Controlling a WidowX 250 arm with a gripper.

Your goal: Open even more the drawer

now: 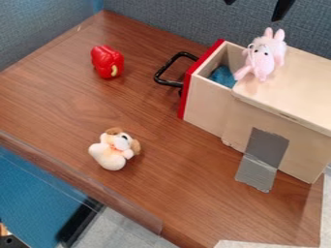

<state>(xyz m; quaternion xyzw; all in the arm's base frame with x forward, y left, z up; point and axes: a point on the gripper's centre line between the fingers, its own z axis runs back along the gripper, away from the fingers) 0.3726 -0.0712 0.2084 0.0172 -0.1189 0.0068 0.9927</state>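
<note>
"Nearest the camera comes the brown wood-grain table (213, 208), its near edge slanting down to the bottom of the view. And the drawer?"

"Right of the middle: a pale wooden drawer (207, 109) with a red front (193, 80) and a black loop handle (161, 73). It sits partly pulled out of the pale wooden box (302, 140), with its front facing the view's upper left."

"Does it hold something?"

"Blue material (223, 76), down inside the opening; what exactly, nobody can tell from here."

"And on the box?"

"One pink plush rabbit (262, 63), on top at the edge beside that opening. Grey tape (262, 152) runs from the box's side down onto the table."

"What about the gripper (257, 6)?"

"At the top edge of the view, its two black tips spread wide apart."

"Anything else on the table?"

"Two toys, left of the drawer: a shiny red pepper (107, 61) farther back, and a cream-and-tan plush dog (115, 148) closer to the camera."
</note>
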